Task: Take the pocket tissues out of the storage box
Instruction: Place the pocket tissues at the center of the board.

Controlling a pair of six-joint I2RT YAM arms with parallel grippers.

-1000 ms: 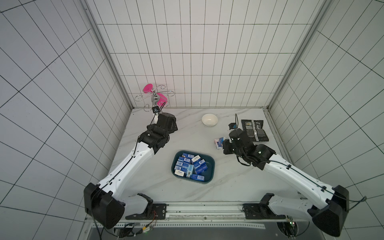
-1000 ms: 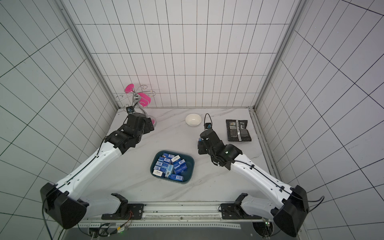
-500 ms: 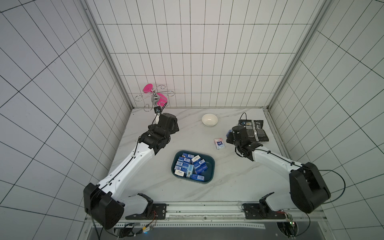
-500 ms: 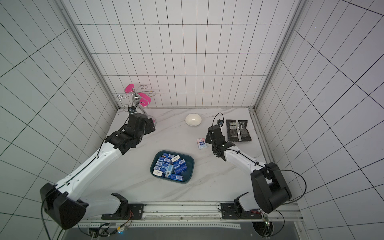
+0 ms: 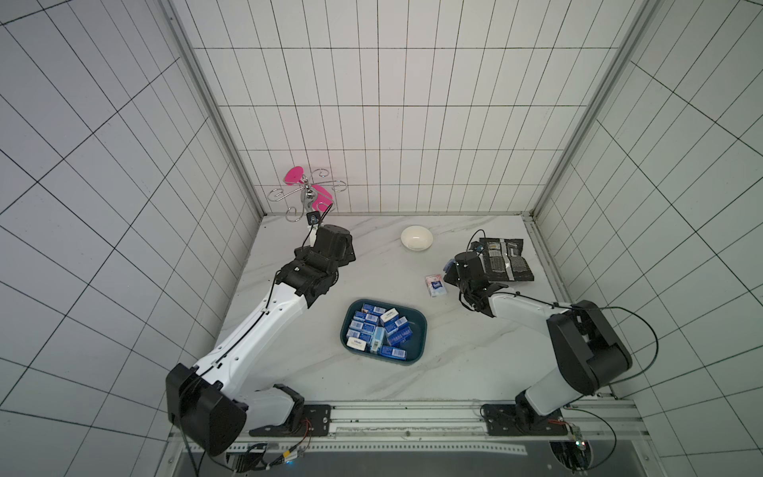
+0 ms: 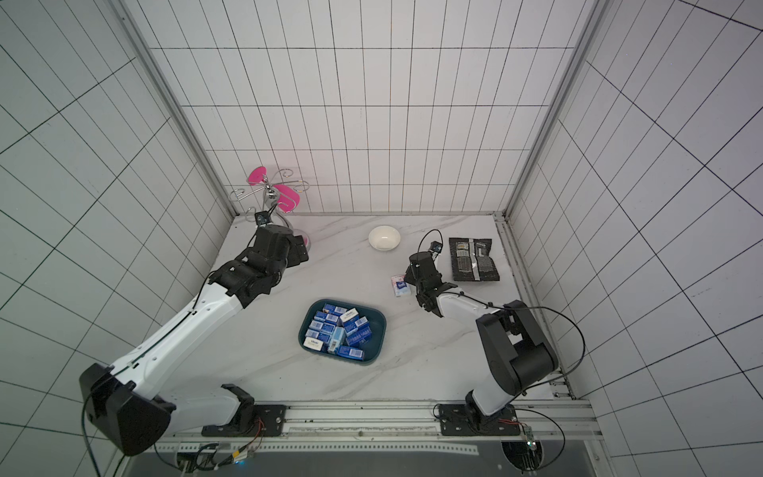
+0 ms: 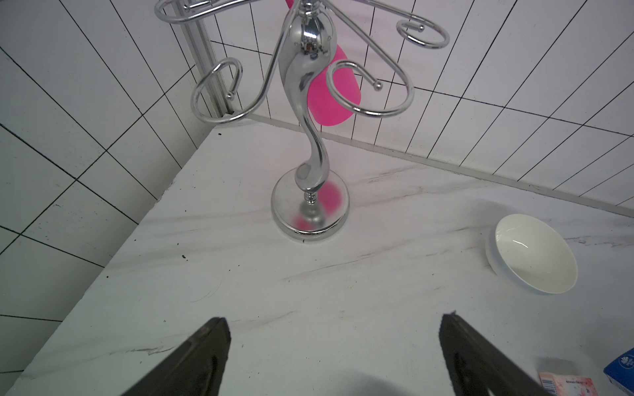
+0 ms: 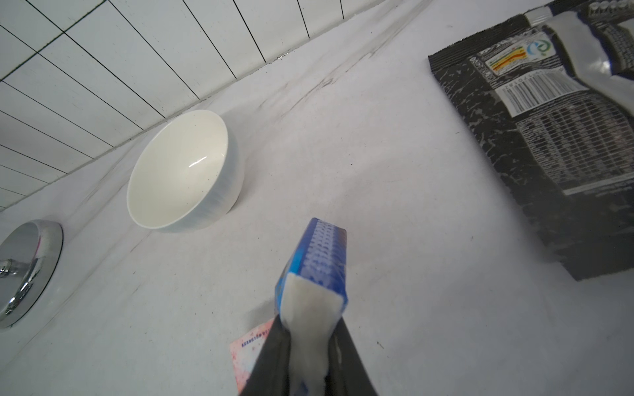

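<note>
Pocket tissues (image 5: pixel 380 332) in storage box (image 5: pixel 418 335); loose pack (image 5: pixel 435 285) behind-right, apparently on table (image 5: pixel 313 363); bowl (image 5: pixel 417 238) further back.

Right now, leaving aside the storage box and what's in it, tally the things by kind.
Pocket tissues: 2 (pinkish pack lying loose, blue pack held by the right gripper)
White bowl: 1
Black foil packet: 1
Chrome stand: 1
Pink pieces hung on it: 2
Total: 7

Blue barcoded pocket tissues (image 5: pixel 377 332), teal storage box (image 5: pixel 421 330).

Pocket tissues (image 6: pixel 336 330) in storage box (image 6: pixel 377 321)
</note>
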